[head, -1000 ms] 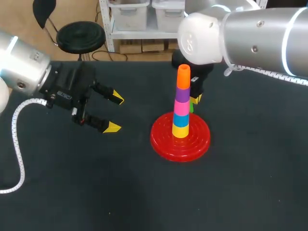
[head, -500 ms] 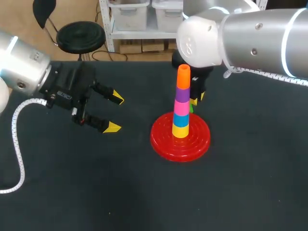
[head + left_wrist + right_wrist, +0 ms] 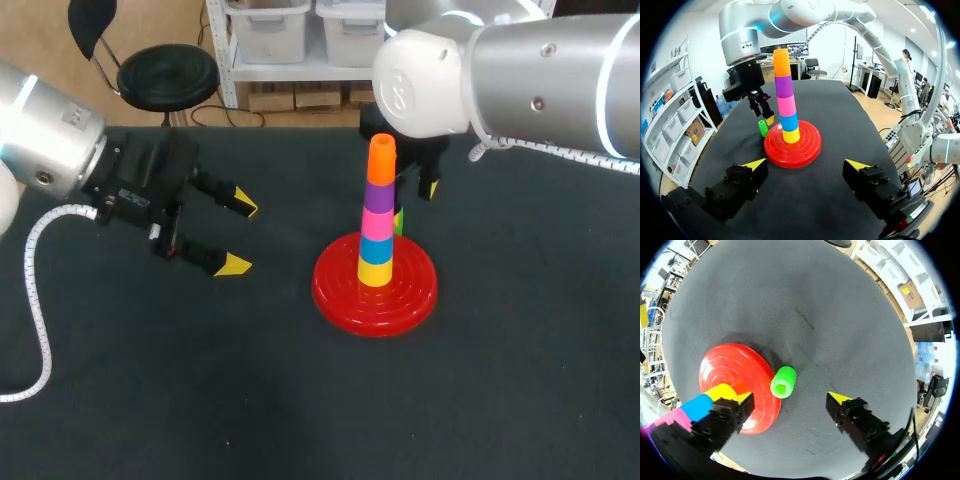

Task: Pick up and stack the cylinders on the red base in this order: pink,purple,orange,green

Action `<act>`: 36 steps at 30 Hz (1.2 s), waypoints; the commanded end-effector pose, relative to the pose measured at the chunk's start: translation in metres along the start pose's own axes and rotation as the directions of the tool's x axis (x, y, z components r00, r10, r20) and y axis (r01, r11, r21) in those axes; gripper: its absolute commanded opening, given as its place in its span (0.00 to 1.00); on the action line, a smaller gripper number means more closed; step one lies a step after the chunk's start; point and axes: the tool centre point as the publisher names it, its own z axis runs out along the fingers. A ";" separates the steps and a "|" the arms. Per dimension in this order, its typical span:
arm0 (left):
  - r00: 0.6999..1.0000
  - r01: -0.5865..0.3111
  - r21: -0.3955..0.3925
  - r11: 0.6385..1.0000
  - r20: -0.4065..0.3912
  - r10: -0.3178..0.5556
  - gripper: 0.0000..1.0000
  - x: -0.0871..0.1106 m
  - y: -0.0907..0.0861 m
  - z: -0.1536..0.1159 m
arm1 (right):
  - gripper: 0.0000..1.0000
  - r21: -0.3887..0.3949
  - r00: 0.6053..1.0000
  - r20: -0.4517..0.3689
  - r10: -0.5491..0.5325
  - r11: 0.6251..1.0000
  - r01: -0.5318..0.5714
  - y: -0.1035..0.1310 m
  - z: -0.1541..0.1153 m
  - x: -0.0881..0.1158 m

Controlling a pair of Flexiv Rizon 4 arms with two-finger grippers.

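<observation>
Right wrist view shows the right gripper (image 3: 791,398) hanging over the green cylinder (image 3: 783,382), its fingers spread wide with the cylinder below the gap and neither tip touching it. The cylinder lies on the dark worktop (image 3: 520,380), just beside the rim of the red base (image 3: 340,290) on its far side. The pole already carries yellow, blue, pink, purple and the orange cylinder (image 3: 381,160) on top, so green is the only piece left and the step in hand looks like its pickup. The next move calls for a straight descent around the cylinder and a close that keeps the near finger clear of the base rim, then a lift high enough to clear the tall stack. The left gripper (image 3: 806,164) waits well apart from the base, fingers open and empty. Against the head view a second ago, the right arm's visible fingertip sits higher and farther out from the stack; the left arm and the stack are unchanged.
</observation>
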 end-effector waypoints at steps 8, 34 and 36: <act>1.000 -0.002 -0.002 1.000 0.002 0.002 1.00 0.001 0.000 0.001 | 1.00 0.002 1.000 -0.001 -0.029 1.000 0.029 0.005 0.003 -0.014; 1.000 -0.002 -0.002 1.000 0.002 0.002 1.00 0.001 0.000 0.001 | 1.00 -0.005 0.999 -0.023 -0.030 1.000 0.030 0.008 0.011 -0.010; 1.000 -0.002 -0.002 1.000 0.002 0.002 1.00 0.001 0.000 0.001 | 1.00 -0.004 0.999 -0.025 -0.030 1.000 0.030 0.009 0.012 -0.009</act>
